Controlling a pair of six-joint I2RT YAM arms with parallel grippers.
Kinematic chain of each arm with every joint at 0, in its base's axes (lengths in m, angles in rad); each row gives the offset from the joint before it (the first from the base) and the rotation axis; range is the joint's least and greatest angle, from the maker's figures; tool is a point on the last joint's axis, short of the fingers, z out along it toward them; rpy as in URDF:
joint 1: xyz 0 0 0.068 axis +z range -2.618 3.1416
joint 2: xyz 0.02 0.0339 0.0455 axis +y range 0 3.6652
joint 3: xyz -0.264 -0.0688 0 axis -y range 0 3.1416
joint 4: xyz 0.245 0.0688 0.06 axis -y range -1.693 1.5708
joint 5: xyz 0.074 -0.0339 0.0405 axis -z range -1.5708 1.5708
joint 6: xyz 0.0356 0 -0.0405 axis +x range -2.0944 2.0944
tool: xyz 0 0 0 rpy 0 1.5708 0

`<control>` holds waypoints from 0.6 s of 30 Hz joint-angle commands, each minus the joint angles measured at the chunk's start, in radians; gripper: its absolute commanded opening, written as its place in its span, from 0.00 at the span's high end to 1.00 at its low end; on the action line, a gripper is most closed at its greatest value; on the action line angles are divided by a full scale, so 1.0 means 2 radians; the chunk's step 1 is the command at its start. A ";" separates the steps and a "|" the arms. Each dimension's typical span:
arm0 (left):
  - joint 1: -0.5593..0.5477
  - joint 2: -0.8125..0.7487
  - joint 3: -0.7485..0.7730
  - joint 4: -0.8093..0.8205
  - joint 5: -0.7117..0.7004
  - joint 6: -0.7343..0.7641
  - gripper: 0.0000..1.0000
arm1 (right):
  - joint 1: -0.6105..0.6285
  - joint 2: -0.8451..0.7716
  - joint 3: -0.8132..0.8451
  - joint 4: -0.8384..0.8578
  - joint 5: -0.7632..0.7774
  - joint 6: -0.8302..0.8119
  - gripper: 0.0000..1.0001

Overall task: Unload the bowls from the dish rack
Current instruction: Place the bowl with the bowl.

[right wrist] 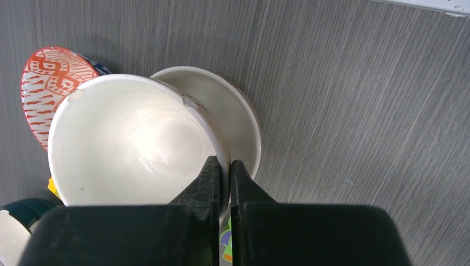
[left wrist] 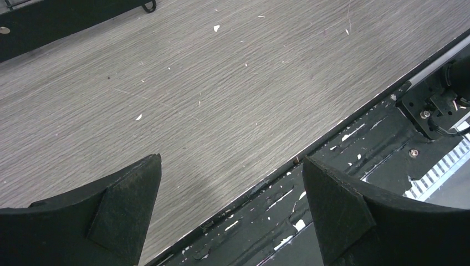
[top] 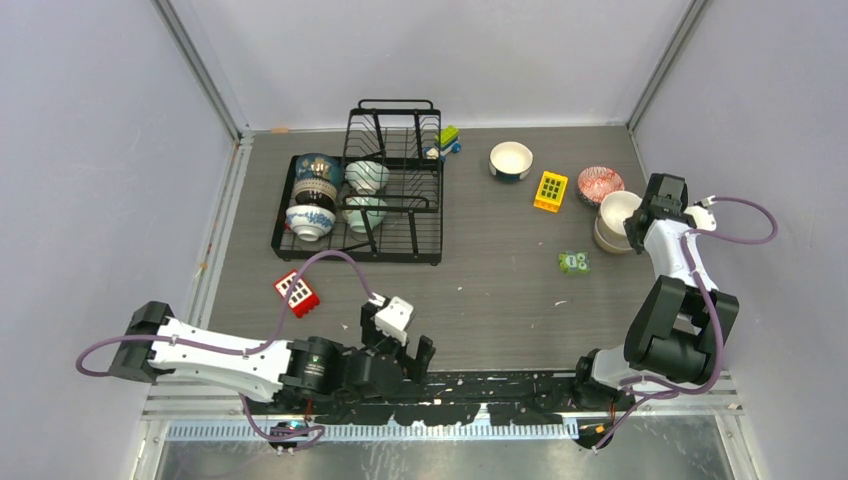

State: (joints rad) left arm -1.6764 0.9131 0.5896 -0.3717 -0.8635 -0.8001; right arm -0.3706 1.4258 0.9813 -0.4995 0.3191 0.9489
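Observation:
The black wire dish rack [top: 420, 250] stands at the back left and holds several bowls: a blue patterned one [top: 317, 178], a blue-and-white one [top: 309, 221] and two pale green ones [top: 367, 176], [top: 363, 213]. My right gripper [right wrist: 225, 168] is shut on the rim of a cream bowl [right wrist: 130, 141], [top: 617, 209], held over another cream bowl [right wrist: 235, 119] on the table. A red-patterned bowl [top: 599, 184], [right wrist: 52, 75] lies beside them. A white bowl with a teal outside [top: 511, 160] stands further left. My left gripper [left wrist: 231, 183], [top: 400, 352] is open and empty over the table's near edge.
A yellow block [top: 550, 191], a green block [top: 573, 262], a red block [top: 297, 293] and small toys [top: 446, 141] behind the rack lie on the grey table [top: 490, 290]. A black rail [left wrist: 354, 183] runs along the near edge. Walls close in on both sides.

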 commanded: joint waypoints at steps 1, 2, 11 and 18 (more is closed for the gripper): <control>-0.003 0.009 0.026 0.010 -0.011 0.003 0.00 | -0.003 -0.008 0.010 0.053 0.011 0.010 0.99; -0.003 0.012 0.028 0.010 -0.010 0.005 0.00 | -0.003 -0.006 0.010 0.053 0.011 0.009 0.99; -0.002 0.023 0.033 0.007 -0.005 0.005 0.00 | -0.003 0.007 0.008 0.056 0.019 -0.005 0.99; -0.002 0.027 0.035 0.006 -0.006 0.006 0.00 | -0.003 0.015 0.006 0.057 0.028 -0.013 0.99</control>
State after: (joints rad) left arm -1.6764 0.9627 0.6209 -0.3725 -0.8536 -0.7818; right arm -0.3706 1.4582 0.9810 -0.4763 0.3328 0.9218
